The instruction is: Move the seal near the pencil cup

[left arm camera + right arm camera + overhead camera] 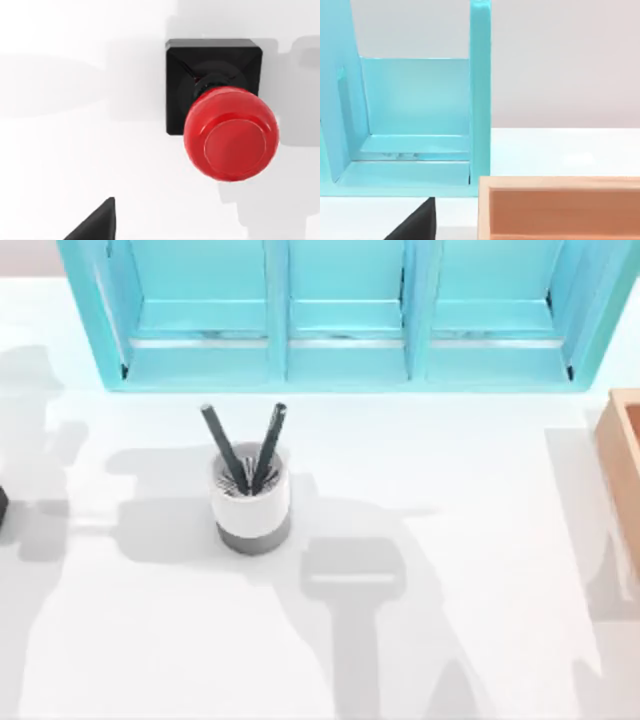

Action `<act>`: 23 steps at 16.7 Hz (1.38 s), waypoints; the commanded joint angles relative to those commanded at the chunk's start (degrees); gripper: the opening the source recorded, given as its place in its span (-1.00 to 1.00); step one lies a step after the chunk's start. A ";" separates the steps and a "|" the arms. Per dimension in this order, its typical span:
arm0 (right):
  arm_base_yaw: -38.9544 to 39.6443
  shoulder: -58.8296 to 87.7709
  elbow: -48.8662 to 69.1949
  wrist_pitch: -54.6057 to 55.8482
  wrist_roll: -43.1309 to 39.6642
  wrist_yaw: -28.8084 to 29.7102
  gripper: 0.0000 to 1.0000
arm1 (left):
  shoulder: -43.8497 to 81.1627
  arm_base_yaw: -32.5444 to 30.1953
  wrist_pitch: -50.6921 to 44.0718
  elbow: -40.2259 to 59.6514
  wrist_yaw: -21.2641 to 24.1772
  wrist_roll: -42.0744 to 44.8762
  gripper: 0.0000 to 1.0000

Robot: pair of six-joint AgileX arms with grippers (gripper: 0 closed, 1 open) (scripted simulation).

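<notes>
The seal [220, 107] stands upright, red knob topmost, untouched; left pincer's opening cannot be told.

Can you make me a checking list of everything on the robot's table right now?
Surface: white table, crossed by grey shadows.
Seal: seal with red knob and black square base, standing upright on the table, seen in the left wrist view.
Pencil cup: pencil cup standing left of the table's centre, two pencils in a V.
Clutter: turquoise shelf along the back; wooden box at the right edge.
Grippers: one dark fingertip near the seal, not touching it.
Cables: nothing seen.
Surroundings: plain pale wall.
</notes>
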 joint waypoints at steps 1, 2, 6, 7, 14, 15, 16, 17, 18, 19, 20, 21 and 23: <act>0.00 0.00 0.00 0.00 0.00 0.00 1.00 | 0.00 0.00 0.00 0.00 0.00 0.00 1.00; 0.00 0.00 0.00 0.00 0.00 0.00 1.00 | 0.00 0.00 0.00 0.00 0.00 0.00 1.00; 0.00 0.00 0.00 0.00 0.00 0.00 1.00 | -0.01 -0.22 1.06 -1.09 0.00 -0.11 1.00; 0.00 0.00 0.00 0.00 0.00 0.00 1.00 | 0.20 -0.16 2.40 -2.41 0.00 -0.13 1.00; 0.00 0.00 0.00 0.00 0.00 0.00 1.00 | 3.22 0.12 19.81 -16.24 0.02 0.17 1.00; 0.00 0.00 0.00 0.00 0.00 0.00 1.00 | 3.52 0.15 20.89 -17.26 0.02 0.20 1.00; 0.00 0.00 0.00 0.00 0.00 0.00 1.00 | 3.66 0.17 21.37 -17.70 0.02 0.22 1.00; 0.00 0.00 0.00 0.00 0.00 0.00 1.00 | 3.67 0.17 21.40 -17.73 0.02 0.22 1.00; 0.00 0.00 0.00 0.00 0.00 0.00 1.00 | 3.67 0.17 21.40 -17.73 0.02 0.22 1.00; 0.00 0.00 0.00 0.00 0.00 0.00 1.00 | 3.67 0.17 21.40 -17.73 0.02 0.22 1.00; 0.00 0.00 0.00 0.00 0.00 0.00 1.00 | 3.67 0.17 21.40 -17.73 0.02 0.22 0.85; 0.00 0.00 0.00 0.00 0.00 0.00 1.00 | 3.67 0.17 21.40 -17.73 0.02 0.22 0.70; 0.00 0.00 0.00 0.00 0.00 0.00 1.00 | 3.67 0.17 21.40 -17.73 0.02 0.22 0.40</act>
